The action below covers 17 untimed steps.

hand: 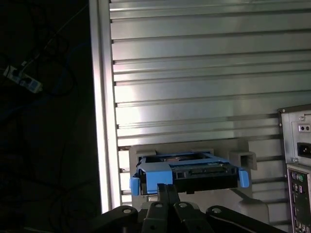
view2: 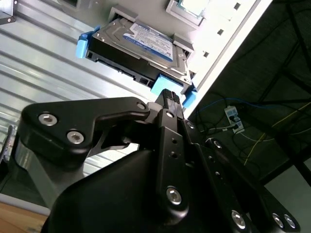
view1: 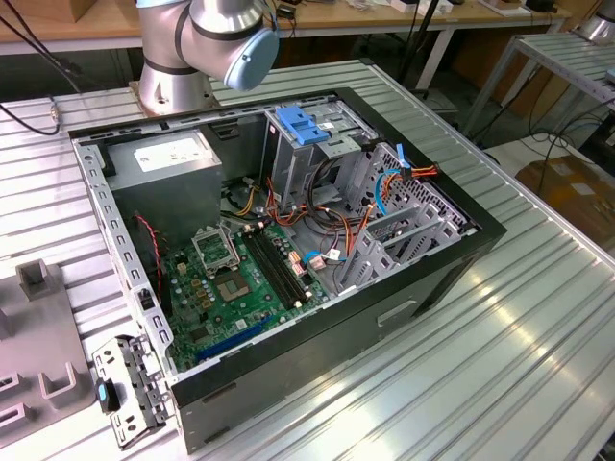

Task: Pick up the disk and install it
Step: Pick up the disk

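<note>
Item 1, disk. Your disk [view2: 146, 41] [hand: 194, 172] stands on edge in a grey holder [view2: 182, 42] [hand: 243, 158] on the ribbed table [view2: 58, 58] [hand: 194, 73], close to the table's edge. Its label faces sideways and its blue frame wraps the dark body, with a blue tab at each end. It has not been lifted or installed.

Item 2, gripper. In both wrist views your gripper [view2: 169, 96] [hand: 167, 188] is at the wide blue tab on the disk's near edge. The tip overlaps that tab, so you cannot tell whether the two touch. The tool is not closed on the tab; it is shut on nothing.

Item 3, case. In the exterior view the open case [view1: 413, 288] lies on its side on the table, with the board [view1: 240, 279] exposed. A drive cage [view1: 404, 230] stands toward the exterior view's right. A blue latch [view1: 300, 125] sits on the bay at the far side. The arm [view1: 207, 38] rises from the table just beyond the case.

Item 4, surroundings. Grey fixtures [view1: 38, 327] sit at the exterior view's left. A metal bracket [view1: 130, 384] lies just beside the case's near corner. In the first wrist view the case's rear panel [hand: 296, 160] is near the holder.
</note>
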Available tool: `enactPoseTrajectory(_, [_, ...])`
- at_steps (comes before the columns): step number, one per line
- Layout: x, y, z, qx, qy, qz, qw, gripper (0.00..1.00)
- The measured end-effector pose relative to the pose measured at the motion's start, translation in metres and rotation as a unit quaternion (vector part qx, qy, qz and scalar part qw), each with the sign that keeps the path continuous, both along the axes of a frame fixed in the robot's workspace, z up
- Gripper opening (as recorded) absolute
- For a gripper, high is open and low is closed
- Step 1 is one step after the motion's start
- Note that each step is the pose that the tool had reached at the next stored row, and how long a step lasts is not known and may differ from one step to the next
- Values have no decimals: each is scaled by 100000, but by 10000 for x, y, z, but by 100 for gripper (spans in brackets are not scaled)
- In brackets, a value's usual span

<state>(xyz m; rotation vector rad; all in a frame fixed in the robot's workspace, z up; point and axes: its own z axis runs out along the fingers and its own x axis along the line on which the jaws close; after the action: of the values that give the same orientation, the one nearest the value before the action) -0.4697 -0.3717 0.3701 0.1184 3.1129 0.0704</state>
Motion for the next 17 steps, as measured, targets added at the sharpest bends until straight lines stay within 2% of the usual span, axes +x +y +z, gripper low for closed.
enactPoseTrajectory(11, [-3, 0, 0, 2, -3, 115, 100000, 11])
enactPoseTrajectory(14, [-4, 0, -1, 3, -5, 1993, 99980, 11])
enactPoseTrajectory(17, [-3, 0, 0, 2, -4, 4853, 99882, 11])
